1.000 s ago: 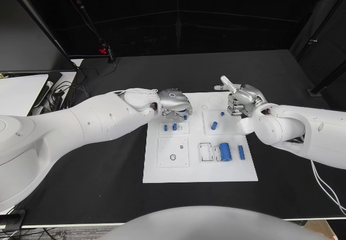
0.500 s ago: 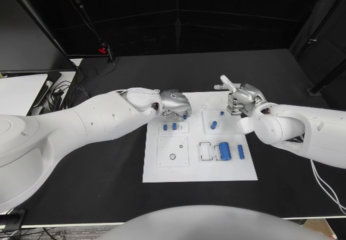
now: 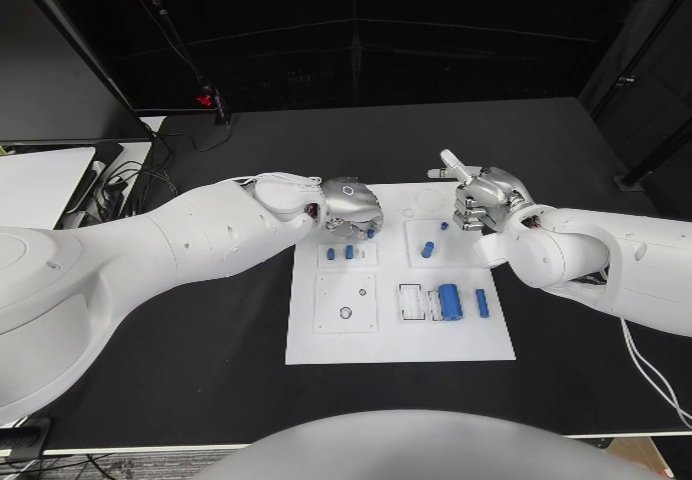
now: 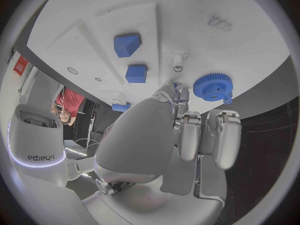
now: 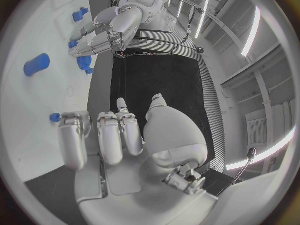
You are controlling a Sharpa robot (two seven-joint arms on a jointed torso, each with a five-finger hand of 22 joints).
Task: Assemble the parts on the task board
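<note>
On the robot's white body [image 4: 37, 145] in the left wrist view, upside-down lettering reads "sharpa". Over the task board's [image 3: 400, 340] far end on the black desk [image 3: 216, 380], the left hand [image 3: 351, 208] stays curled above a blue gear [image 4: 212, 86]; right hand [image 3: 488, 198] still curled, empty. Blue parts [image 3: 449, 301] lie unmoved on the board.

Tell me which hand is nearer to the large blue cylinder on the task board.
Right. The right hand hangs just beyond the large blue cylinder, slightly toward its own side; the left hand is across the task board, farther off.
</note>
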